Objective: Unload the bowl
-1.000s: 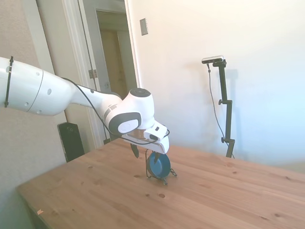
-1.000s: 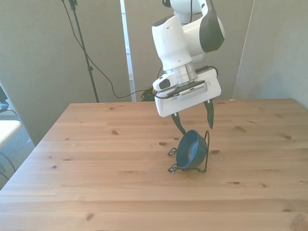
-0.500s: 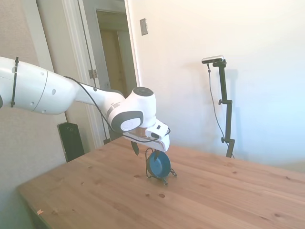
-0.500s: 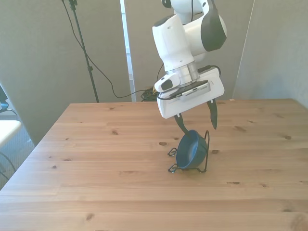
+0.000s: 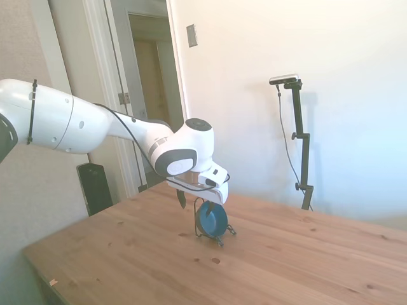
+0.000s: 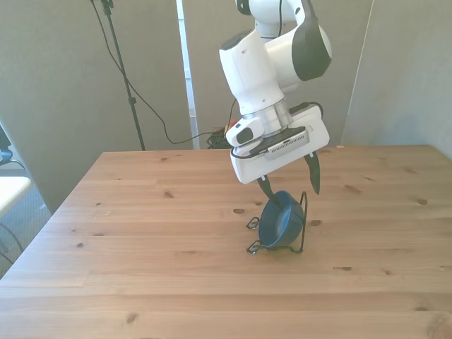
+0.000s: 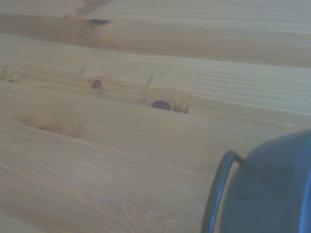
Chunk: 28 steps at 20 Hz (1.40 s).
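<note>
Bowl: one small blue bowl (image 6: 281, 219) stands on its edge in a wire stand, near the middle of the table; its hollow faces the front view's left.
Bowl, other views: in the side view the bowl (image 5: 212, 219) shows as a blue disc; the wrist view catches part of the bowl (image 7: 272, 189) from close by, blurred.
Stand: one thin black wire stand (image 6: 301, 224) holds the bowl upright, its feet resting on the wood.
Gripper: one gripper (image 6: 288, 178) hangs tilted just above the bowl's upper rim.
Jaws: spread apart, holding nothing; two dark fingers (image 6: 313, 173) point down, one on each side of the bowl's top.
Contact: I cannot tell whether the finger on the front view's left touches the rim.
Table: one wooden table (image 6: 141, 240) with dark knots.
Arm: one white arm (image 5: 76, 127).
</note>
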{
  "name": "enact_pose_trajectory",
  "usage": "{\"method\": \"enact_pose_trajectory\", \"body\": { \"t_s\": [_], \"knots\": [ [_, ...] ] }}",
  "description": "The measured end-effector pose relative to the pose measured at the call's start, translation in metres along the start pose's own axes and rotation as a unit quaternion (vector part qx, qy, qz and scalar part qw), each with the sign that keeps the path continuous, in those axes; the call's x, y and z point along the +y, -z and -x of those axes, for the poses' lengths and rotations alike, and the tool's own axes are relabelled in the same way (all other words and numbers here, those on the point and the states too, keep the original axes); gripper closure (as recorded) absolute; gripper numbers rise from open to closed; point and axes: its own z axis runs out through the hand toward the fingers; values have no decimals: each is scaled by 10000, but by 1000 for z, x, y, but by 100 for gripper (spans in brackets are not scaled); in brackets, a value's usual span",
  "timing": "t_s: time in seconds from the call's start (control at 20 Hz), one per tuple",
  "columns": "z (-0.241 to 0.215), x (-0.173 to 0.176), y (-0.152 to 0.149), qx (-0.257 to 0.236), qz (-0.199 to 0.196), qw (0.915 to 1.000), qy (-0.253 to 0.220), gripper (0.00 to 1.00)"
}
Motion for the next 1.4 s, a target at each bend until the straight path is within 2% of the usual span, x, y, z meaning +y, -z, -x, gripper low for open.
{"method": "enact_pose_trajectory", "body": {
  "t_s": [0.05, 0.8, 1.4],
  "knots": [
    [0, 0, 0, -15, -20, 10000, -2, 100],
    [0, 3, 0, -94, -41, 9999, 42, 100],
    [-12, 29, 14, -258, -255, 9993, 25, 100]
  ]
}}
